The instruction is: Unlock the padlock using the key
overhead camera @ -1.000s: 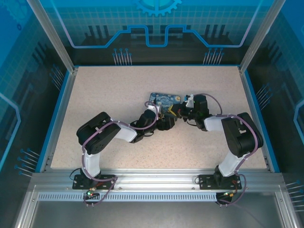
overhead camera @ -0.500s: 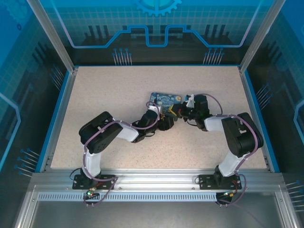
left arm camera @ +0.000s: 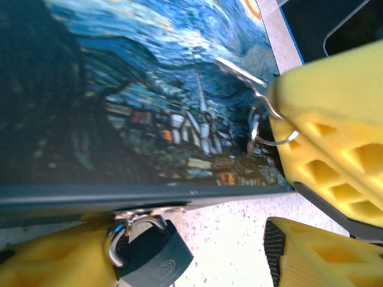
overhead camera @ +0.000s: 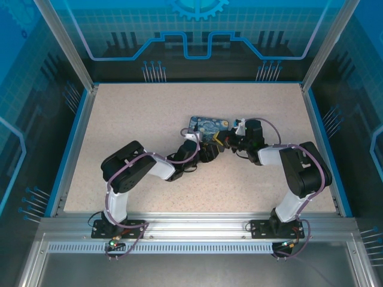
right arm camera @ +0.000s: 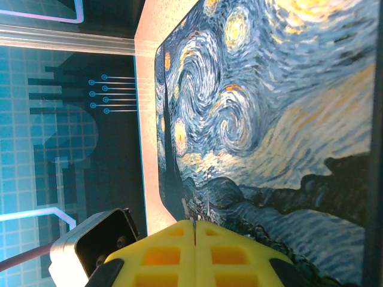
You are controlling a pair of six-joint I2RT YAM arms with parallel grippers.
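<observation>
A dark padlock (left arm camera: 152, 254) hangs by its silver shackle from the hasp on the front edge of the blue swirl-printed box (overhead camera: 207, 124). My left gripper (left arm camera: 197, 242) straddles the padlock. The padlock rests against the left finger (left arm camera: 57, 257), while the right finger (left arm camera: 317, 251) stands well clear, so the jaws are open. My right gripper (right arm camera: 194, 230) is shut on the key (right arm camera: 189, 212). In the left wrist view the thin key blade (left arm camera: 239, 70) and its wire ring (left arm camera: 270, 128) stick out of those yellow fingers over the box lid. Both grippers meet at the box's front edge (overhead camera: 216, 143).
The box (right arm camera: 269, 119) lies in the middle of the speckled table (overhead camera: 149, 113). Blue walls and metal posts enclose the table on three sides. Free surface lies to the left, right and front of the arms.
My left gripper's jaws have narrowed around the padlock and its arm has shifted slightly. The right gripper stays shut on the key at almost the same spot.
</observation>
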